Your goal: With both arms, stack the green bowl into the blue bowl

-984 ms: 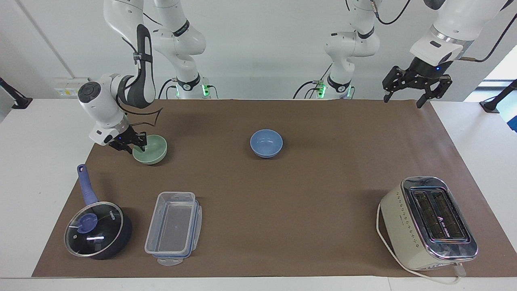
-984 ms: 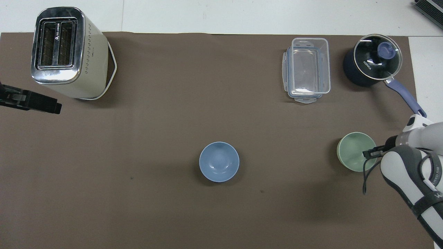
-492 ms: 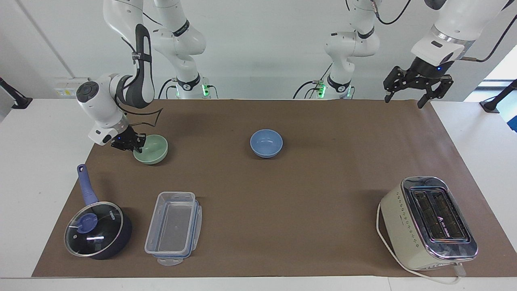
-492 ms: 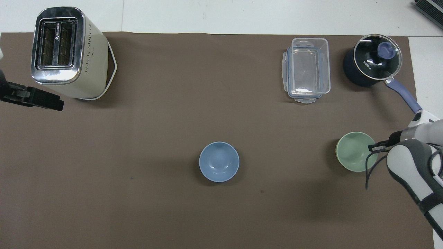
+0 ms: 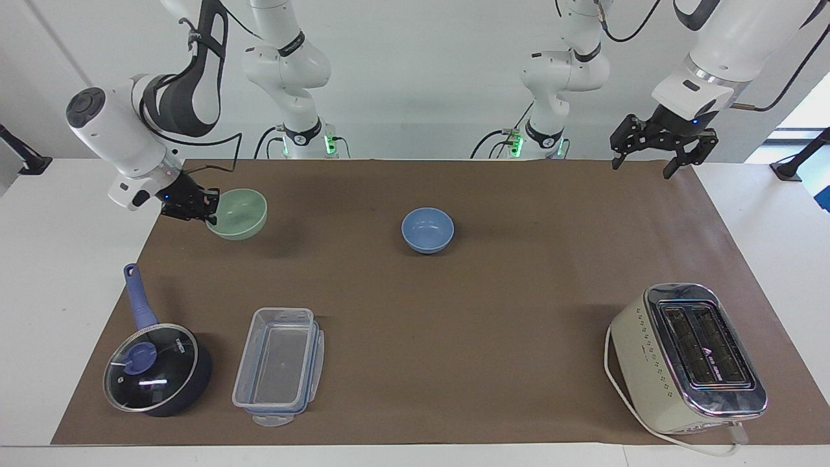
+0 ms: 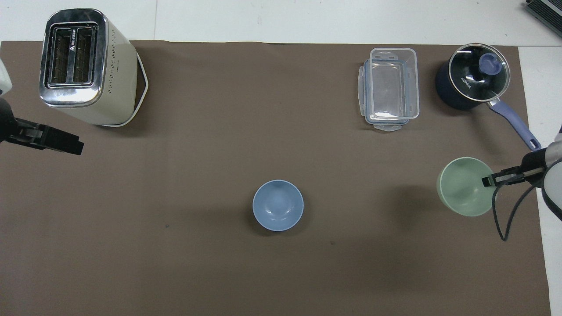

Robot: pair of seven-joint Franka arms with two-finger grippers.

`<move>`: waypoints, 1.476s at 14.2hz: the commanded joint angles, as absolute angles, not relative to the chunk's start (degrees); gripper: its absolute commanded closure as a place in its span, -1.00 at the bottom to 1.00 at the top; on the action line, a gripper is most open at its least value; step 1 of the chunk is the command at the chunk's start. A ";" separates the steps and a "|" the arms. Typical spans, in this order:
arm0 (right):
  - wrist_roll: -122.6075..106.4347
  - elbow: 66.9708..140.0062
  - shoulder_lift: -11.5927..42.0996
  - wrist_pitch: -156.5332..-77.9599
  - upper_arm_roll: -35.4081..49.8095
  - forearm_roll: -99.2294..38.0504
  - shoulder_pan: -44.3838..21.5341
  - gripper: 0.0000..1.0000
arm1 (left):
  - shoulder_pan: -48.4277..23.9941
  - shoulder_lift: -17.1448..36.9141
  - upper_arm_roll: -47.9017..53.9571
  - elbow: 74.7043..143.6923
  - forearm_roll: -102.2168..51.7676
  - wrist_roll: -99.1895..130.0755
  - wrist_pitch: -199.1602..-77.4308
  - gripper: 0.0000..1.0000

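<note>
My right gripper [image 5: 207, 211] is shut on the rim of the pale green bowl [image 5: 241, 213] and holds it in the air above the brown mat, toward the right arm's end of the table. In the overhead view the gripper [image 6: 488, 180] reaches over the green bowl's [image 6: 463, 188] rim. The light blue bowl [image 5: 427, 229] stands upright and empty near the middle of the mat, and it also shows in the overhead view [image 6: 278, 205]. My left gripper [image 5: 642, 167] is open and empty, high over the mat's edge at the left arm's end, and shows in the overhead view [image 6: 66, 144].
A cream toaster [image 5: 687, 357] [image 6: 83, 66] stands far from the robots at the left arm's end. A clear plastic container [image 5: 279, 366] [image 6: 390, 87] and a dark blue lidded saucepan [image 5: 155, 366] [image 6: 472, 81] stand far from the robots at the right arm's end.
My right gripper has lifted the green bowl off the mat and raised it. The left gripper has shifted slightly. The blue bowl has not moved.
</note>
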State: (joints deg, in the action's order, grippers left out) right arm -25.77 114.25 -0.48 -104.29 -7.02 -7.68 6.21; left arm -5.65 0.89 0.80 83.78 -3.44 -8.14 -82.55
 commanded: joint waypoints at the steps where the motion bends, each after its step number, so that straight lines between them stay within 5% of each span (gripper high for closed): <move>1: -17.70 110.84 -0.87 -99.59 -2.40 -8.88 6.15 1.00 | -5.27 -2.54 0.97 87.53 -2.55 -8.62 -81.56 -1.00; 7: 3.39 109.60 -1.67 -98.96 9.92 -8.88 3.79 1.00 | -5.27 -2.55 0.97 87.54 -2.55 -8.61 -81.56 -1.00; 14: 28.19 109.69 2.72 -109.68 10.28 -11.07 -14.83 1.00 | -5.27 -2.55 0.97 87.54 -2.55 -8.70 -81.74 -1.00; 21: 33.66 111.79 5.71 -114.17 10.37 -11.34 -20.13 1.00 | -5.27 -2.46 1.05 87.45 -2.55 -8.70 -81.83 -1.00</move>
